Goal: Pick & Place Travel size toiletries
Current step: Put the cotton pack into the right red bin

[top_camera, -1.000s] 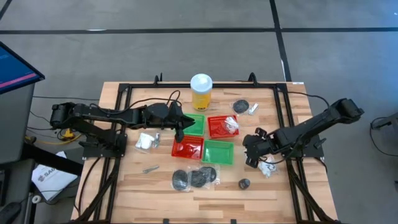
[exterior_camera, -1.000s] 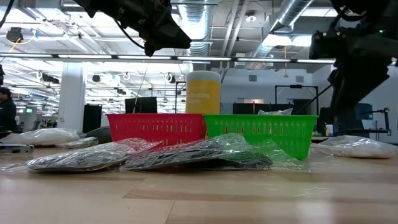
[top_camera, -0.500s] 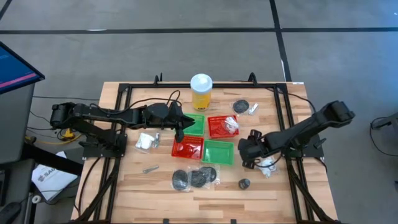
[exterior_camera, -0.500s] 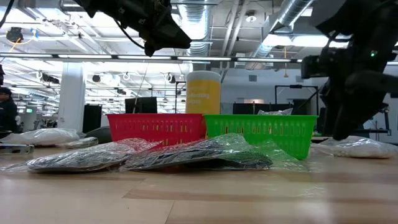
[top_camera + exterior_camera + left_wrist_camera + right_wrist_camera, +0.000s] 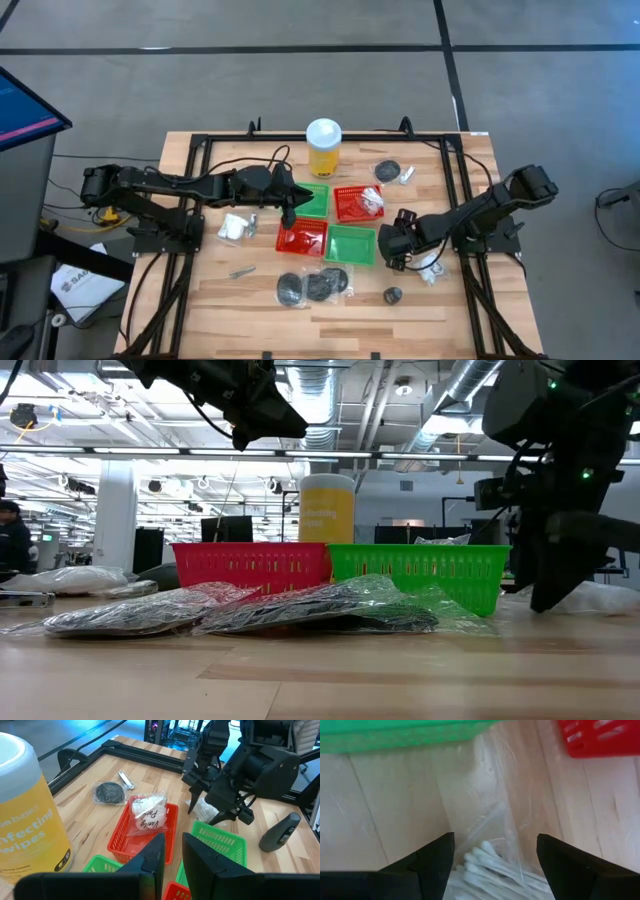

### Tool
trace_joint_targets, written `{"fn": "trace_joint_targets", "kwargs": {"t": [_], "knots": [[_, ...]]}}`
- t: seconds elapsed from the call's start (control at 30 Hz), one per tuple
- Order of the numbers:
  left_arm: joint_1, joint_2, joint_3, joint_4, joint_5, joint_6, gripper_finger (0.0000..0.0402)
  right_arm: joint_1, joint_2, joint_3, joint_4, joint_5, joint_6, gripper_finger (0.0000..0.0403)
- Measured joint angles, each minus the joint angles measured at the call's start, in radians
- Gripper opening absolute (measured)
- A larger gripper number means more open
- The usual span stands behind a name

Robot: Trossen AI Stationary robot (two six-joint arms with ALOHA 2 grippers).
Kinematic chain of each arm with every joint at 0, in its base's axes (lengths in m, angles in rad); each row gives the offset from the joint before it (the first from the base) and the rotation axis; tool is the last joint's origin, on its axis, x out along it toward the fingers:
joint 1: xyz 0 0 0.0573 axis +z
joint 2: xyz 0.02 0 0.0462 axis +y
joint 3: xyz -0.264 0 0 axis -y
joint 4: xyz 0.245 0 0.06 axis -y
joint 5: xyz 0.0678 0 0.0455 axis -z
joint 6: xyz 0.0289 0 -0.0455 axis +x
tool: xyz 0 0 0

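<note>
Left side of table (image 5: 210, 300), high view: a white-and-clear crinkly packet (image 5: 235, 227) lies near the left arm's frame, with a slim silvery piece (image 5: 242, 271) below it on bare wood, well apart from the baskets.

Left gripper (image 5: 290, 218) hangs above the cluster of baskets, over the seam between the upper green basket (image 5: 315, 200) and the lower red basket (image 5: 300, 239). In the left wrist view its fingers (image 5: 152, 855) stand close together with a narrow gap, nothing between them.

Centre: yellow wipes bottle (image 5: 323, 147) with white cap stands upright behind the baskets. The upper red basket (image 5: 357, 203) holds a white crumpled packet (image 5: 148, 814) with lettering on it. The lower green basket (image 5: 351, 244) sits beside the lower red one. In front of the baskets, three flat black round discs in clear wrap (image 5: 312, 287) lie side by side; low view shows them as dark flat shapes under crinkled film (image 5: 300, 612). A small dark round piece (image 5: 393, 295) lies to their right.

Far edge, right of the bottle: a black disc (image 5: 388, 170) with a small silvery piece (image 5: 407, 174) just beside it.

Right gripper (image 5: 400, 262) is low at the table, just right of the lower green basket, fingers (image 5: 432, 862) spread wide apart. Between them lies a clear packet of white cotton swabs (image 5: 490, 867); not gripped, as far as can be seen.
</note>
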Motion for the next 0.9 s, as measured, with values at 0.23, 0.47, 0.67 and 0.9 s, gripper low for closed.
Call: {"fn": "trace_joint_targets", "kwargs": {"t": [0.23, 0.47, 0.67, 0.9], "knots": [[0.0, 0.0, 0.0, 0.0, 0.0, 0.0, 0.0058, 0.003, -0.009, -0.003, 0.011, -0.006, 0.0, 0.0197], [0.0, 0.0, 0.0, 0.0, 0.0, 0.0, 0.0058, 0.003, -0.01, -0.004, 0.01, -0.009, 0.0, 0.0041], [0.0, 0.0, 0.0, 0.0, 0.0, 0.0, 0.0058, 0.004, -0.01, -0.004, 0.012, -0.012, -0.002, 0.0016], [0.0, 0.0, 0.0, 0.0, 0.0, 0.0, 0.0058, 0.006, -0.01, 0.009, -0.003, -0.013, -0.002, 0.0002]]}}
